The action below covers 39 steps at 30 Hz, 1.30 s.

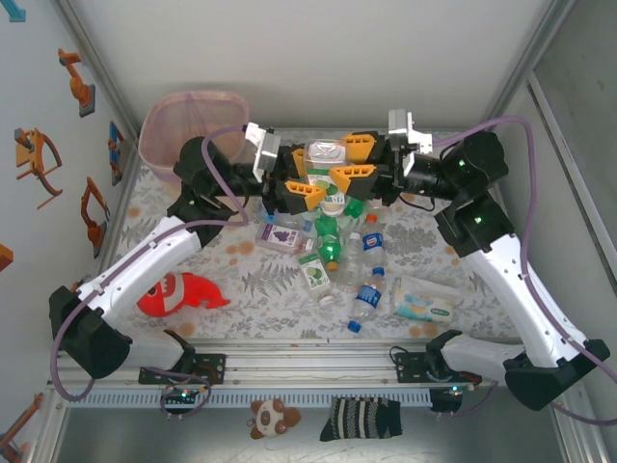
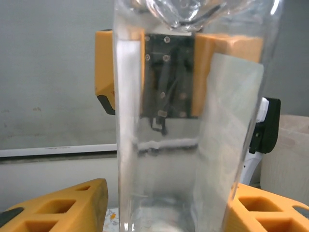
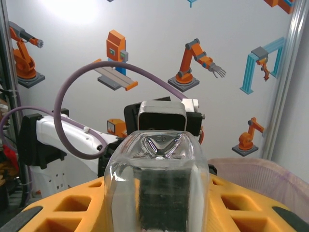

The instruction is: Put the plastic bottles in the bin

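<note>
A clear plastic bottle (image 1: 326,152) hangs in the air between both grippers at the back middle of the table. My right gripper (image 1: 347,161) is shut on it, its orange fingers (image 3: 72,205) pressed to both sides of the bottle (image 3: 157,169). My left gripper (image 1: 310,177) is open around the same bottle (image 2: 188,145), with a small gap at its left finger (image 2: 58,208). Several more bottles lie on the table below, among them a green one (image 1: 330,238) and a clear one with a blue cap (image 1: 365,299). The pink-beige bin (image 1: 193,121) stands at the back left, beside the left arm.
A red plush fish (image 1: 178,294) lies at the front left. A flat pale wipes pack (image 1: 424,301) lies at the front right. A small purple-labelled bottle (image 1: 278,234) and one with a green-and-white label (image 1: 313,273) sit among the bottles. Walls enclose the table on three sides.
</note>
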### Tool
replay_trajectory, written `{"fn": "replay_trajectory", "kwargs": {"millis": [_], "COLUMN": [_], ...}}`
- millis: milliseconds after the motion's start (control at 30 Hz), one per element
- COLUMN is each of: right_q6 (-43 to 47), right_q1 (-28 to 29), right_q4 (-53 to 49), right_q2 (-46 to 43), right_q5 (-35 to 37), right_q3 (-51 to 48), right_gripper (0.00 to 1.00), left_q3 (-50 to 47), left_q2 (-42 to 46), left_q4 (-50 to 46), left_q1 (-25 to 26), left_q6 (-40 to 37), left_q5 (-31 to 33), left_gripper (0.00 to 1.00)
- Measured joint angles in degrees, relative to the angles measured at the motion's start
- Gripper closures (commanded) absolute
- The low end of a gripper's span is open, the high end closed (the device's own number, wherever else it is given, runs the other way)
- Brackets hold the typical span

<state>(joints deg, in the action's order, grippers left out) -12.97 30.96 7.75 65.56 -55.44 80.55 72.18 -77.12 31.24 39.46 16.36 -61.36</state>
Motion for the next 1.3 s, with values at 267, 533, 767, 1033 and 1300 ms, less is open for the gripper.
{"fn": "replay_trajectory", "kwargs": {"millis": [267, 533, 767, 1033, 1300], "right_q6": [1.03, 2.89, 6.36, 11.15, 13.44], "right_q1": [0.26, 0.74, 0.81, 0.81, 0.81], "right_q4": [-1.51, -4.17, -10.19, -16.74, -20.72], "right_q2": [-0.02, -0.63, -3.76, -8.48, -8.85], "right_q5": [1.11, 2.19, 6.16, 12.07, 15.17], "right_q3": [0.22, 0.44, 0.59, 0.59, 0.59], "right_gripper": [0.73, 0.42, 0.27, 0.27, 0.27], "left_q3": [0.0, 0.0, 0.0, 1.29, 8.41], "left_q2": [0.13, 1.38, 3.39, 5.27, 5.27], "left_q4": [-0.28, -3.96, -9.99, -20.09, -33.73], "left_q1": [0.0, -0.02, -0.85, -4.26, -7.61], "left_q6": [-0.98, -4.11, -8.0, -12.22, -17.75], "left_q5": [-0.44, -0.2, 3.04, 15.8, 38.34], "left_gripper": [0.61, 0.67, 0.7, 0.71, 0.75]}}
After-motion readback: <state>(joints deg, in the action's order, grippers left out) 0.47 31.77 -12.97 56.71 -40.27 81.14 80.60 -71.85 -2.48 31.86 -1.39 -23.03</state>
